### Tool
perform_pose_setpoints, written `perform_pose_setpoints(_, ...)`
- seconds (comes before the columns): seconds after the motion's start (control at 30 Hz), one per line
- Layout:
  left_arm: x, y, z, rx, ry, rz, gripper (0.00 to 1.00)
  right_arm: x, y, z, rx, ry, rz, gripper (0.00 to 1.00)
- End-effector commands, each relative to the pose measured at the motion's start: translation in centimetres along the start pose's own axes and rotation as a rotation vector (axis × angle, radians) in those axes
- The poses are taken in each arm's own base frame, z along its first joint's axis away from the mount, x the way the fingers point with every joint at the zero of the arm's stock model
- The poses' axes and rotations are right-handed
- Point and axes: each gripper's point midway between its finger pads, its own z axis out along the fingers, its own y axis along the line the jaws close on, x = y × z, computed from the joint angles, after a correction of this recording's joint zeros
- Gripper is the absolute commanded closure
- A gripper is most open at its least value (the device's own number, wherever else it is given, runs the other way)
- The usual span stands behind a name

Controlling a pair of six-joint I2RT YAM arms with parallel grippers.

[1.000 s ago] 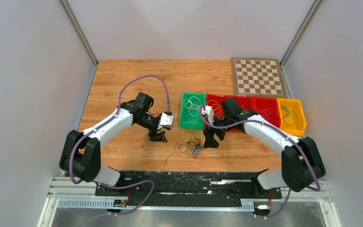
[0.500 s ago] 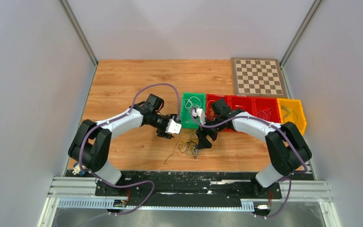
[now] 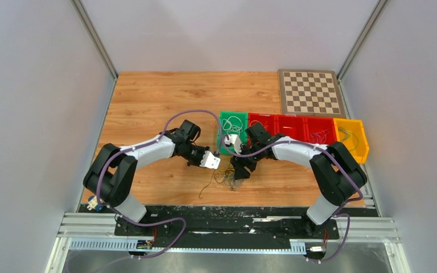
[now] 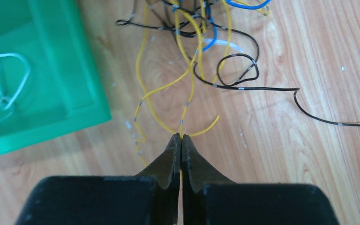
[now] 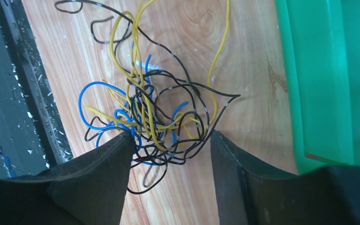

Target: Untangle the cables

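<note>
**A:** Starting at the left, how is the left claw [image 4: 181, 137] set?

**B:** It is low over the table [image 3: 148, 102], at the left edge of the snarl. Its jaws are pressed together, and a yellow cable [image 4: 187, 101] runs straight in between the tips, so it is pinched there.

**A:** And the cables [image 3: 227, 177] themselves?

**B:** Yellow, blue and dark strands are knotted in a small heap on the wood. The heap is close to the table's near edge, between the two claws and just nearer than the green bin [image 3: 233, 112]. One dark strand trails away from the heap.

**A:** What about the right claw [image 5: 171, 136]?

**B:** Its jaws stand wide, one finger on each side of the heap, and loose loops reach up to both fingers. It grips nothing.

**A:** And farther right?

**B:** The green bin holds a white cable [image 3: 234, 124]. To its right come a row of red bins [image 3: 306, 119] and then a yellow bin [image 3: 365, 145]. A chessboard [image 3: 310, 92] lies at the far right corner.
</note>
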Motion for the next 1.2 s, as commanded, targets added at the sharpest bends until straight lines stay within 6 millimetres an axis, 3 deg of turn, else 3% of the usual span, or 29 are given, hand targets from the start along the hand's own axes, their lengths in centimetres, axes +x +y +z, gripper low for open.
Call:
perform_pose_setpoints(0.0,-1.5,1.9,-3.5,-0.137,0.028,-0.049,1.00,0.5,-1.1,0.2,0.067,0.009,-0.043,0.47)
perform_pose_setpoints(0.2,-3.3,2.5,-10.3,-0.330,-0.024,-0.246,1.00,2.3,-1.9,-0.1,0.130,0.061,-0.045,0.72)
perform_pose_setpoints(0.33,-4.4,4.6,-16.4,-0.545,-0.070,-0.376,1.00,3.7,-2.5,-0.5,0.180,0.105,-0.057,0.94)
perform_pose_setpoints(0.4,-4.9,5.8,-19.6,-0.654,-0.106,-0.438,1.00,4.3,-2.6,-0.7,0.192,0.124,-0.066,1.00)
perform_pose_setpoints(0.5,-6.0,7.5,-24.6,-0.803,-0.168,-0.500,1.00,5.4,-2.6,-1.1,0.207,0.155,-0.071,1.00)
perform_pose_setpoints(0.6,-7.0,8.6,-28.4,-0.916,-0.227,-0.544,1.00,6.5,-2.3,-1.6,0.209,0.186,-0.082,1.00)
perform_pose_setpoints(0.73,-7.0,9.9,-33.7,-1.060,-0.279,-0.604,1.00,8.3,-2.3,-2.8,0.226,0.232,-0.120,1.00)
perform_pose_setpoints(0.87,-5.9,10.9,-40.2,-1.230,-0.321,-0.665,1.00,9.7,-2.6,-4.2,0.258,0.269,-0.166,1.00)
perform_pose_setpoints(0.9,-6.7,11.3,-41.7,-1.258,-0.353,-0.655,1.00,10.0,-2.6,-4.4,0.261,0.280,-0.177,1.00)
perform_pose_setpoints(0.93,-6.0,11.5,-42.9,-1.289,-0.354,-0.672,1.00,10.2,-2.6,-4.6,0.264,0.286,-0.183,1.00)
perform_pose_setpoints(0.97,-6.8,11.9,-44.6,-1.324,-0.384,-0.661,1.00,10.5,-2.5,-4.7,0.263,0.293,-0.186,1.00)
perform_pose_setpoints(1.0,-6.1,12.1,-45.7,-1.351,-0.390,-0.678,1.00,10.7,-2.4,-4.8,0.262,0.299,-0.185,1.00)
perform_pose_setpoints(1.03,-7.0,12.4,-47.4,-1.383,-0.425,-0.673,1.00,10.9,-2.4,-4.8,0.260,0.304,-0.183,1.00)
perform_pose_setpoints(1.07,-6.0,12.7,-48.5,-1.412,-0.429,-0.697,1.00,11.1,-2.3,-4.8,0.258,0.307,-0.182,1.00)
perform_pose_setpoints(1.13,-7.0,13.2,-51.6,-1.454,-0.484,-0.690,1.00,11.2,-2.2,-4.8,0.256,0.311,-0.180,1.00)
perform_pose_setpoints(1.17,-6.8,13.6,-52.1,-1.456,-0.501,-0.697,1.00,11.3,-2.2,-4.9,0.255,0.311,-0.177,1.00)
